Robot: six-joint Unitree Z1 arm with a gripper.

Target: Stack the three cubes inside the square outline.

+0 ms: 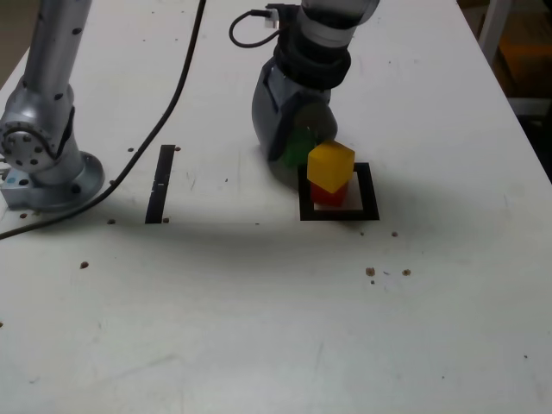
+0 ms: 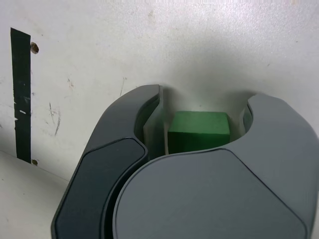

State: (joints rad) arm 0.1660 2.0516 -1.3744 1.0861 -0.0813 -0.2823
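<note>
The yellow cube (image 1: 330, 165) sits on top of the red cube (image 1: 329, 195) inside the square outline (image 1: 370, 188) of black tape. The green cube (image 1: 297, 148) rests on the table just beyond the outline's far left corner in the exterior view. My gripper (image 1: 296, 153) is lowered over it, and its body hides most of the cube there. In the wrist view the green cube (image 2: 198, 132) lies between the two fingers of the gripper (image 2: 203, 102), with a thin gap showing on each side. The jaws stand close around it without visibly pressing it.
A straight black strip (image 1: 160, 184) (image 2: 21, 94) lies on the white table at the exterior view's left. The arm's base (image 1: 43, 164) stands at the far left, with a black cable (image 1: 177, 86) running past it. Small dark specks dot the table.
</note>
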